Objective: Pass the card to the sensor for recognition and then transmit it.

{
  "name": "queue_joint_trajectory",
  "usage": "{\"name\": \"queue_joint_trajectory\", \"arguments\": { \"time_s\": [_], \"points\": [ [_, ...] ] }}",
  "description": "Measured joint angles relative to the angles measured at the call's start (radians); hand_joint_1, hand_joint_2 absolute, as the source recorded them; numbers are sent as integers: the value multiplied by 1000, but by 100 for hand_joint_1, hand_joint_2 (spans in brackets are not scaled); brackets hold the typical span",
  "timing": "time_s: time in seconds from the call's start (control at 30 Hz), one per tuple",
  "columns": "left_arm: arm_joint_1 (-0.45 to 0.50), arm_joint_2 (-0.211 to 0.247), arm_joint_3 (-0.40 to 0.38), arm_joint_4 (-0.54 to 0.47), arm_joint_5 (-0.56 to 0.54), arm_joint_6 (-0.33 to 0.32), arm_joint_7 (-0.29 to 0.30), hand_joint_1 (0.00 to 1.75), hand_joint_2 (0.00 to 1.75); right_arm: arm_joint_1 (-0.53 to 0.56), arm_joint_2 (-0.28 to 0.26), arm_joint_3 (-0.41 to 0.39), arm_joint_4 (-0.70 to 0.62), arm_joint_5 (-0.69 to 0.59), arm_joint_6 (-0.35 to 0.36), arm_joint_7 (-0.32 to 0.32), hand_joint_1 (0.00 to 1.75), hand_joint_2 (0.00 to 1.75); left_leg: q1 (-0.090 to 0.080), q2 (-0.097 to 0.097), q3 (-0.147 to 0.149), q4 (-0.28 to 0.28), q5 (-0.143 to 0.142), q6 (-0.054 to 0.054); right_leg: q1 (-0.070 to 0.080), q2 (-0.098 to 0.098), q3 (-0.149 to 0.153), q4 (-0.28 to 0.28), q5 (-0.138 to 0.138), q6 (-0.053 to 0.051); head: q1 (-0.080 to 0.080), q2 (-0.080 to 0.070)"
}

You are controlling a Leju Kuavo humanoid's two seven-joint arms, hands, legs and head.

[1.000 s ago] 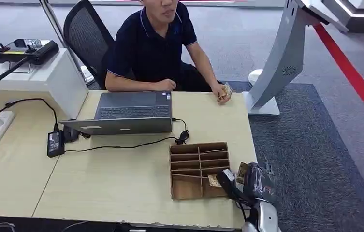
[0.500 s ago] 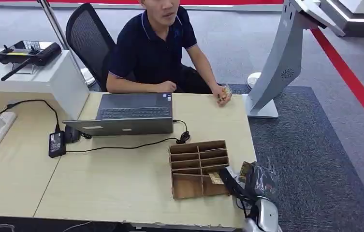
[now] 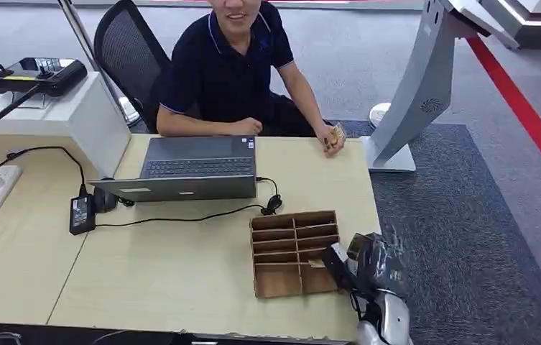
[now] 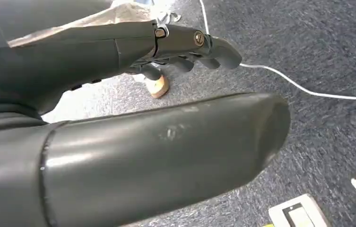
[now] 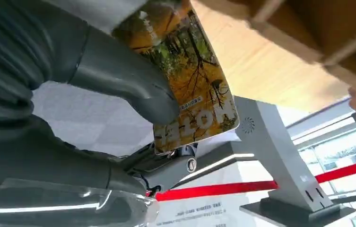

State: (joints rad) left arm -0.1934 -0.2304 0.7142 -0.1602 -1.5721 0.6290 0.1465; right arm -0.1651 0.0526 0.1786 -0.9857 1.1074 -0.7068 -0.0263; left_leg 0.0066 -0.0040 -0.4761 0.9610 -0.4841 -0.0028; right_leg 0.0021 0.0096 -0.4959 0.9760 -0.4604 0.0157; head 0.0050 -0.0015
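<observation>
The right hand is at the 5 o'clock part of the head view, just beside the right edge of the box and over the desk edge. Its thumb and fingers are closed on the card; the right wrist view shows the thumb pressing on the printed face, which has yellow autumn trees on it. In the head view the card is a small dark, gold-brown corner at the top of the hand.

The box is brown cardboard with dividers: several narrow slots in two columns at the far side and two bigger compartments at the near side. In the near right compartment, close to the hand, something pale and flat lies; I cannot tell if it is a card. The other compartments look bare.

The left hand hangs over the grey carpet, fingers slightly curled and apart, holding nothing.

At 12 o'clock a person sits behind the laptop and holds some cards in one hand. The grey sensor stand is at 2 o'clock, on the carpet beside the desk, well apart from the right hand.
</observation>
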Motion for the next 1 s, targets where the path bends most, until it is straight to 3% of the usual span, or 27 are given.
{"name": "queue_joint_trajectory", "arguments": {
  "time_s": [0.37,0.63,1.0],
  "points": [
    [3,0,-8,0,1,-2,-7,0,0,25,41,2,-205,-63,0,-48,175,175,0,0,-6,0,0,0,0,0,-6,0,0,0,0,0],
    [3,0,-11,0,0,-19,-14,0,0,-9,-10,47,-435,-45,0,117,175,175,-1,0,-6,0,1,0,-1,0,-6,0,0,0,0,0],
    [2,1,-28,0,1,-28,-20,0,0,-61,-85,119,-617,-19,2,163,175,175,0,-1,-7,0,1,0,-1,-1,-7,1,0,0,0,0]
  ]
}}
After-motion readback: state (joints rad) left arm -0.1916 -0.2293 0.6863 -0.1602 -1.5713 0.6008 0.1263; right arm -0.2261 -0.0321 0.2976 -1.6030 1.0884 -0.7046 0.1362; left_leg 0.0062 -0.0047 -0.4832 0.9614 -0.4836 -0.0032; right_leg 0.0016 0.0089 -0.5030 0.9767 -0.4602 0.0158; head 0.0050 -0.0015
